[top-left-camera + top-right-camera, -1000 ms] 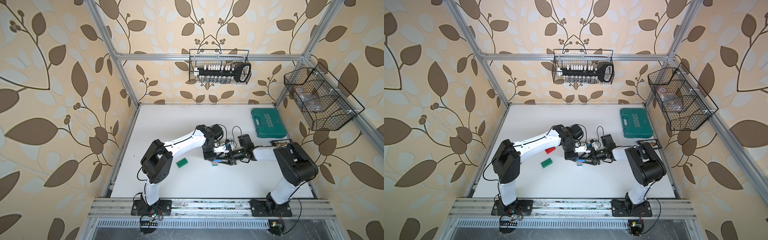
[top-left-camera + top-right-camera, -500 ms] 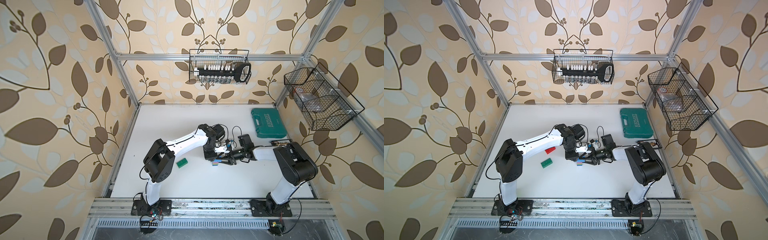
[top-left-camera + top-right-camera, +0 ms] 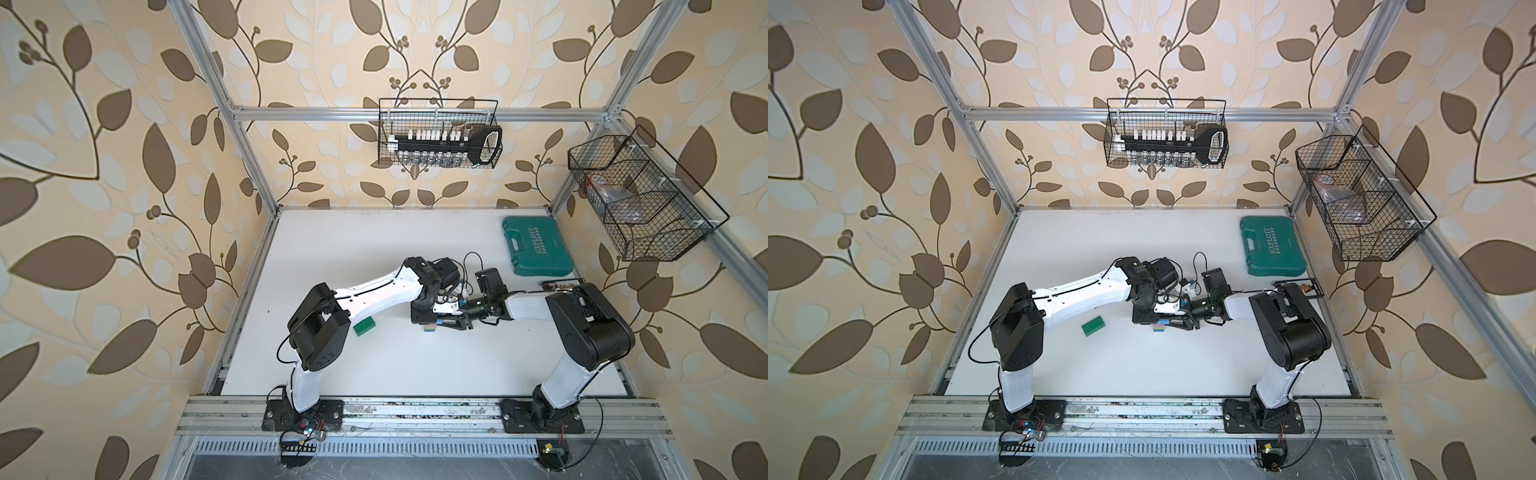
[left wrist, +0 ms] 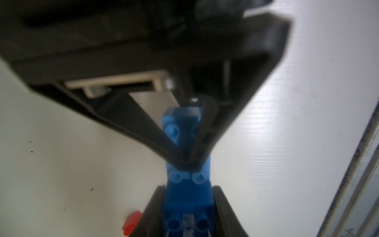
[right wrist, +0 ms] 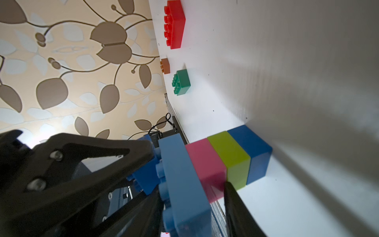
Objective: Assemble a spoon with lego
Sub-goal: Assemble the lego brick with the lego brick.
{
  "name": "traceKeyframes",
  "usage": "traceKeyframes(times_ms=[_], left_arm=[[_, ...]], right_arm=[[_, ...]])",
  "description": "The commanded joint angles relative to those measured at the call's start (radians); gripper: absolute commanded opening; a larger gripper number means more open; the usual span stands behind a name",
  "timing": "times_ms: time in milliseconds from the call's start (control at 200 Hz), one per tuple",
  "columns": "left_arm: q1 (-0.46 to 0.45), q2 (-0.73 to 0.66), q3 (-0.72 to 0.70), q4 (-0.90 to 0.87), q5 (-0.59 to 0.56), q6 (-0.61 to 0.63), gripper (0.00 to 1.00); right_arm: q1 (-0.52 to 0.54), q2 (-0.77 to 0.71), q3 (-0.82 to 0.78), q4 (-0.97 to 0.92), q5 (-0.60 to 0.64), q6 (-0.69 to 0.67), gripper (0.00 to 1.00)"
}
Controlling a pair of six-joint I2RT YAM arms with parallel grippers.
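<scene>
Since a second ago the left arm's forearm (image 3: 1084, 297) has swung over the red brick (image 5: 174, 24), which a top view showed bare beside it then and hides now.

The spoon (image 3: 1158, 328) so far stands on the table (image 3: 415, 249), off from the teal case (image 3: 536, 247) toward the arm bases and the left arm's side. It is a pink-lime-blue stem (image 5: 235, 156) standing upright, blue end down, with the light-blue brick (image 5: 184, 184) laid flat across its top, studs up. The green brick (image 3: 365, 326) lies farther from the case the same way, nearest the left arm.

The left gripper (image 4: 188, 190), coming straight down, is pressed together on a blue brick (image 5: 144, 180) sitting on those studs. It looks like a separate, darker piece, though the blurred left wrist view leaves that unsure. The right gripper (image 3: 442, 325) reaches in level from the case's side with its jaws part-spread: one finger over the studs, the other under the overhang, pink showing in the gap.

For the coming push, I judge, the stem's axis is vertical and right under the left gripper. The light-blue brick's long axis runs level along the right gripper's reach, so that arm alone can brace the overhang.
</scene>
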Motion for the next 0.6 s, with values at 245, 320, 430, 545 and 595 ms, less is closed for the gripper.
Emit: traceKeyframes(times_ms=[245, 320, 430, 545, 595], left_arm=[[0.058, 0.053, -0.004, -0.099, 0.084, 0.001, 0.0], [0.062, 0.036, 0.001, -0.09, 0.074, -0.003, 0.0], [0.067, 0.016, 0.004, -0.086, 0.085, 0.007, 0.0], [0.067, -0.011, -0.032, -0.059, 0.074, 0.038, 0.0], [0.068, -0.031, -0.054, -0.037, 0.08, 0.056, 0.0]], right_arm=[[0.016, 0.053, -0.005, -0.087, 0.139, -0.013, 0.44], [0.016, 0.054, -0.004, -0.087, 0.139, -0.013, 0.43], [0.016, 0.053, -0.002, -0.09, 0.138, -0.016, 0.43], [0.016, 0.052, -0.001, -0.091, 0.138, -0.016, 0.43], [0.015, 0.05, -0.001, -0.091, 0.139, -0.016, 0.43]])
